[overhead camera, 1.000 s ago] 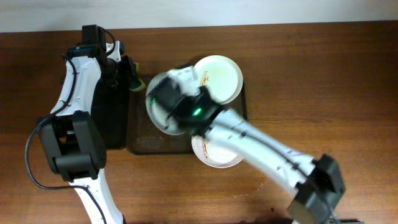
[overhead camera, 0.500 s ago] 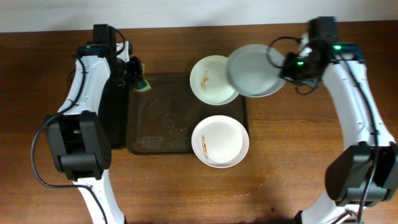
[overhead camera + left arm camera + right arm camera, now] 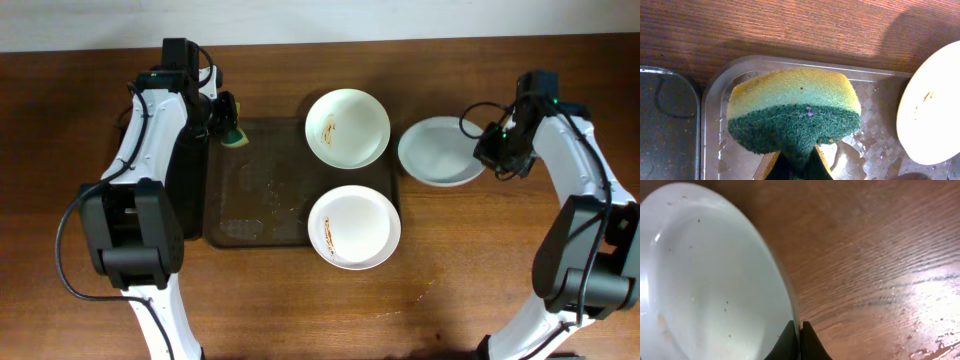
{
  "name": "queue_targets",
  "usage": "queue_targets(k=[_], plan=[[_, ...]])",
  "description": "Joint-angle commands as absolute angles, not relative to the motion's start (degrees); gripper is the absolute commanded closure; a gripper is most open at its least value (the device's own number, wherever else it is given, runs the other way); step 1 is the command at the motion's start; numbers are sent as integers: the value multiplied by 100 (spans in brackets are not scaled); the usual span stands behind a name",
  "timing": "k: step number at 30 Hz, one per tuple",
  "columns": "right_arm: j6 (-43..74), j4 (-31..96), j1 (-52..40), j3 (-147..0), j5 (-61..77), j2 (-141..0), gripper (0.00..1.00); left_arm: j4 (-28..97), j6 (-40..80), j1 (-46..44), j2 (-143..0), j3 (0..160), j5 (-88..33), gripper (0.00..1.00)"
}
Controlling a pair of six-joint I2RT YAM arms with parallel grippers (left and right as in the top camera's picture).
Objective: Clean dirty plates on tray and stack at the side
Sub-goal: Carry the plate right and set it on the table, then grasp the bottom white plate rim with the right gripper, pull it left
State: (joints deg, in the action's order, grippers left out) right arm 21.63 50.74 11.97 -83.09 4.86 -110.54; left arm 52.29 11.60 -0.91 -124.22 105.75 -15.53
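Beside the tray [image 3: 250,200], right tool [image 3: 800,337] pinches plate [image 3: 715,280]; left tool [image 3: 799,167] pinches sponge [image 3: 795,105].

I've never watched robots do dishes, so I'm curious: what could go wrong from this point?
The right fingers pinch the white plate only at its rim, so it might slip or tilt. The near smeared plate overhangs the tray edge; scrubbing with the sponge could tip it.
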Motion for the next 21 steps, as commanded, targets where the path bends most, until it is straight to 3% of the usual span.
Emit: queue_targets(k=[1,4,6,7,13,21], plan=[[2344,4825,1466,-7957,226,-11043,96,5212,1063,-86,-12298,10610,-1498,99],[2338,4668,1603,-7721,226,-11043,95,5212,1063,-86,-12298,10610,-1498,99],[2340,4648,1614,-7614,237,-11043,42,5212,1063,-86,-12298,10610,-1498,99],[2338,4676,1614,-7614,342,-11043,33,5212,1063,-86,-12298,10610,-1498,99],[1752,5800,1455,-8427,1704,-10656,36,5212,1063,-86,-12298,10610,-1498,99],[1905,6372,-416,-8425,1743,-10073,37,5212,1063,-86,-12298,10610,-1498,99]])
